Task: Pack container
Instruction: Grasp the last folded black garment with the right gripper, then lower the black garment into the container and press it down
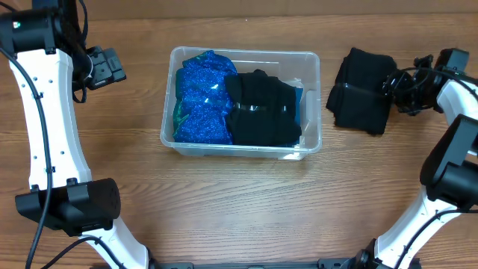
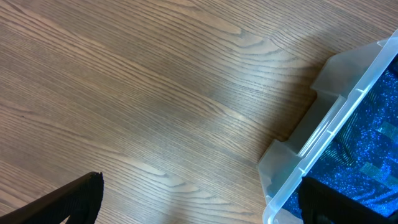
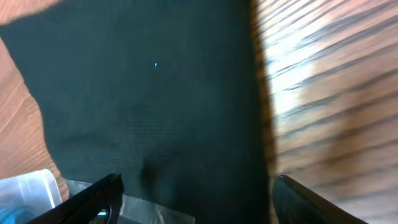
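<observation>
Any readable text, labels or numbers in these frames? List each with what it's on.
None can be read in any view.
container: pale patch at its base, too small to read.
blue sparkly bundle: no print visible.
black fabric bundle: no print visible.

The wooden table (image 1: 239,202) is light brown, its grain running lengthwise. A crumpled blue glittery bundle (image 1: 202,97) fills the left half of the container (image 1: 310,146), with a touch of green showing at its left edge. Pressed against the bundle's right side lies a folded black cloth (image 1: 263,112) with a shiny band across it. Off to the right, a second black cloth (image 1: 362,90) sits folded on the bare wood, slightly askew.
</observation>
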Tool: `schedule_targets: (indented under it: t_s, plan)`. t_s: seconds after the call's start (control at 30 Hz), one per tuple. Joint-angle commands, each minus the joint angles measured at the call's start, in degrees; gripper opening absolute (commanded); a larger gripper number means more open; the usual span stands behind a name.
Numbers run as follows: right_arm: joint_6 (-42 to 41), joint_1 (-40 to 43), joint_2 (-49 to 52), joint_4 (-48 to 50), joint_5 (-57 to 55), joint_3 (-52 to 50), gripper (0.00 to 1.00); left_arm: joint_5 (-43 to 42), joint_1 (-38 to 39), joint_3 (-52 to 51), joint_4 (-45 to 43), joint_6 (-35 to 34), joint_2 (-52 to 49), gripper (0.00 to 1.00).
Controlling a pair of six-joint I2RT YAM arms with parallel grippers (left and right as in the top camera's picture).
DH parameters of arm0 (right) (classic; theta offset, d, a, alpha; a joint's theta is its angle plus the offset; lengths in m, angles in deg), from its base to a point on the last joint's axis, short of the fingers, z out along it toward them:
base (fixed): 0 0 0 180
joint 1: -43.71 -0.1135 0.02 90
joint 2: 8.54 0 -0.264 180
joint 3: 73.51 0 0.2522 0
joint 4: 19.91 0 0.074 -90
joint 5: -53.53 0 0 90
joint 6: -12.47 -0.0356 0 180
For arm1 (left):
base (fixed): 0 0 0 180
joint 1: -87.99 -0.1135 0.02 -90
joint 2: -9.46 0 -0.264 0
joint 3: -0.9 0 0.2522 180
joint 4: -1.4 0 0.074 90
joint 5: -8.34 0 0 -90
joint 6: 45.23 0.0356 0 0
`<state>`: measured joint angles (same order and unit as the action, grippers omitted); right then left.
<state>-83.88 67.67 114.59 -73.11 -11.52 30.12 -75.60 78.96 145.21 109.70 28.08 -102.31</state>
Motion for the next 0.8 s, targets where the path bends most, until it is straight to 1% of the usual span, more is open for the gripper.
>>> schedule_targets:
  t_s: [0.0, 0.03, 0.07, 0.13, 0.17, 0.2, 0.23, 0.27, 0.3, 0.37, 0.47, 0.5, 0.53, 0.57, 0.6, 0.63, 0.67, 0.73, 0.77]
  plan:
    - [0.4, -2.1, 3.1, 0.3, 0.2, 0.1, 0.67, 0.1, -0.2, 0.0, -0.1, 0.4, 0.5, 1.00]
    - [0.4, -2.4, 3.7, 0.2, 0.2, 0.1, 0.57, 0.1, -0.2, 0.0, -0.1, 0.4, 0.5, 1.00]
    - [0.4, -2.4, 3.7, -0.5, 0.2, 0.1, 0.38, 0.1, -0.2, 0.0, -0.1, 0.4, 0.5, 1.00]
    - [0.4, -2.4, 2.0, -3.3, 0.2, 0.5, 0.19, 0.1, -0.2, 0.0, -0.1, 0.4, 0.5, 1.00]
    - [0.5, -2.4, 0.2, -5.4, 0.2, 1.0, 0.15, 0.1, -0.2, 0.0, -0.1, 0.4, 0.5, 1.00]
    - [0.9, -2.6, -2.2, -7.3, 0.2, 1.4, 0.13, 0.1, -0.2, 0.0, -0.1, 0.4, 0.5, 1.00]
    - [2.2, -3.0, -5.5, -9.1, 0.2, 1.8, 0.09, 0.1, -0.2, 0.0, -0.1, 0.4, 0.5, 1.00]
    - [2.3, -4.0, -11.7, -10.6, 1.0, 1.9, 0.07, 0.1, -0.2, 0.0, -0.1, 0.4, 0.5, 1.00]
    - [2.3, -5.2, -18.4, -11.5, 4.3, 1.9, 0.04, 0.1, -0.2, 0.0, -0.1, 0.4, 0.5, 1.00]
    - [0.5, -8.9, -31.0, -12.2, 8.3, 1.9, 0.04, 0.1, -0.2, 0.0, -0.1, 0.4, 0.5, 1.00]
    - [-7.1, -16.6, -43.3, -11.9, 8.4, 1.9, 0.04, 0.1, -0.2, 0.0, -0.1, 0.4, 0.5, 1.00]
    - [-11.5, -21.2, -45.9, -11.6, 8.4, 1.9, 0.04, 0.1, -0.2, 0.0, -0.1, 0.4, 0.5, 1.00]
    - [-13.4, -24.2, -46.3, -11.2, 8.4, 1.9, 0.04, 0.1, -0.2, 0.0, -0.1, 0.4, 0.5, 1.00]
    - [-16.2, -28.9, -45.8, -9.9, 7.9, 1.7, 0.04, 0.1, -0.2, 0.0, -0.1, 0.4, 0.5, 1.00]
    - [-20.1, -32.8, -44.5, -7.5, 5.8, 0.9, 0.04, 0.1, -0.2, 0.0, -0.1, 0.4, 0.5, 1.00]
    - [-25.4, -36.4, -42.2, -5.4, 2.7, 0.1, 0.04, 0.1, -0.2, 0.0, -0.1, 0.4, 0.5, 1.00]
    - [-29.0, -39.5, -38.6, -4.9, 0.5, 0.1, 0.04, 0.1, -0.2, 0.0, -0.1, 0.4, 0.5, 1.00]
    - [-29.9, -43.8, -30.3, -4.3, -1.0, 0.1, 0.04, 0.1, -0.2, 0.0, -0.1, 0.4, 0.5, 1.00]
    - [-29.9, -44.8, -27.1, -4.6, -2.5, 0.1, 0.08, 0.1, -0.2, 0.0, -0.1, 0.4, 0.5, 1.00]
